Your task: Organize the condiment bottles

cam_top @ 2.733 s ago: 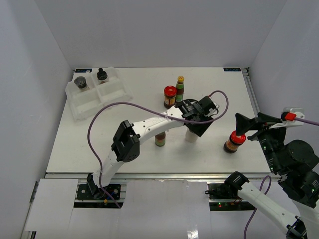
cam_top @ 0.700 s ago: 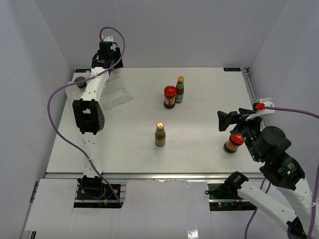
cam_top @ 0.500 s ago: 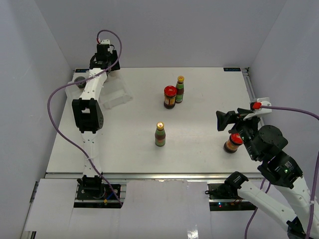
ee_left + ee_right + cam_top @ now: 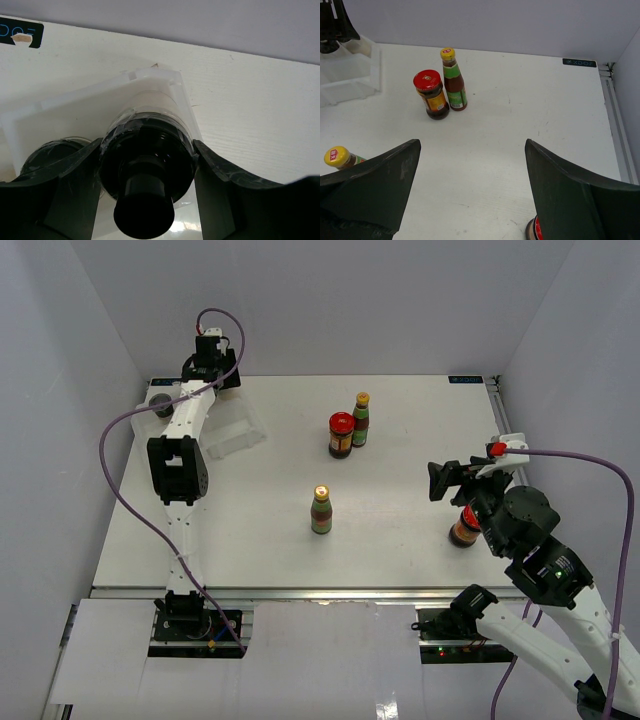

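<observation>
My left gripper [image 4: 210, 368] is at the far left back, over the clear tray [image 4: 236, 438]. In the left wrist view it [image 4: 146, 145] is shut on a clear shaker with a black cap [image 4: 145, 175], held upright at the tray's corner [image 4: 165, 77]. A dark-lidded jar [image 4: 50, 155] stands beside it in the tray. A red-lidded jar [image 4: 341, 435] and a yellow-capped bottle [image 4: 360, 419] stand together mid-table. A second yellow-capped bottle [image 4: 321, 510] stands nearer. My right gripper [image 4: 455, 483] is open and empty, just above and left of another red-lidded jar [image 4: 463, 530].
The right wrist view shows the red-lidded jar [image 4: 432, 95] beside the yellow-capped bottle [image 4: 453, 80], the nearer bottle's cap [image 4: 337, 156] at the left edge, and the tray [image 4: 350, 75] far left. A metal rail [image 4: 503, 420] runs along the table's right edge.
</observation>
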`<action>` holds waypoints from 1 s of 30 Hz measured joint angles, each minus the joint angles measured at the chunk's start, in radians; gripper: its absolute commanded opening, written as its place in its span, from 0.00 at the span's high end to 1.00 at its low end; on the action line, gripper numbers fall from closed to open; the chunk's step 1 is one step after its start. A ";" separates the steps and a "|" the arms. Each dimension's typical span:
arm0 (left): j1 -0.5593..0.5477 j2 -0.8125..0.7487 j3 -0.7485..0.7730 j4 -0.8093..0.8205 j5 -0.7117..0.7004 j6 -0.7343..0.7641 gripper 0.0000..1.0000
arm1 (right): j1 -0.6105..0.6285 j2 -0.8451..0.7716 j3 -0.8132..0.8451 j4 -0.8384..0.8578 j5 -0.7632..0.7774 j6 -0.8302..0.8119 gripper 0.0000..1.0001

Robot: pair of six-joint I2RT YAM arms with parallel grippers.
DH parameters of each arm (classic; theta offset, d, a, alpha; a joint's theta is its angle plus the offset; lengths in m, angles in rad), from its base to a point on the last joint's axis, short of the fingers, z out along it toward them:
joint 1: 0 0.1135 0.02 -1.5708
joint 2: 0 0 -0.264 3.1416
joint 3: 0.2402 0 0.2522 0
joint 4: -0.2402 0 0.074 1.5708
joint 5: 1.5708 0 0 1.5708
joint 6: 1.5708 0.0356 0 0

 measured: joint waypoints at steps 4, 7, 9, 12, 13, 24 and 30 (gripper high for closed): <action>0.000 0.019 0.000 0.018 -0.021 0.001 0.99 | 0.000 0.005 -0.014 0.012 0.013 -0.015 0.09; -0.002 0.029 0.000 0.040 -0.041 0.010 0.89 | 0.000 0.011 -0.024 0.024 0.018 -0.025 0.10; -0.003 0.030 0.000 0.044 -0.049 0.011 0.77 | 0.000 0.014 -0.033 0.029 0.022 -0.030 0.10; -0.004 0.031 0.000 0.045 -0.052 0.012 0.65 | 0.000 0.020 -0.045 0.038 0.026 -0.042 0.10; -0.004 0.031 0.000 0.046 -0.053 0.012 0.58 | 0.000 0.023 -0.048 0.040 0.028 -0.046 0.10; -0.004 0.039 0.000 0.080 -0.069 0.008 0.14 | 0.000 0.029 -0.048 0.069 0.042 -0.074 0.10; -0.003 0.039 0.000 0.114 -0.073 0.000 0.10 | 0.000 0.029 -0.048 0.071 0.043 -0.075 0.10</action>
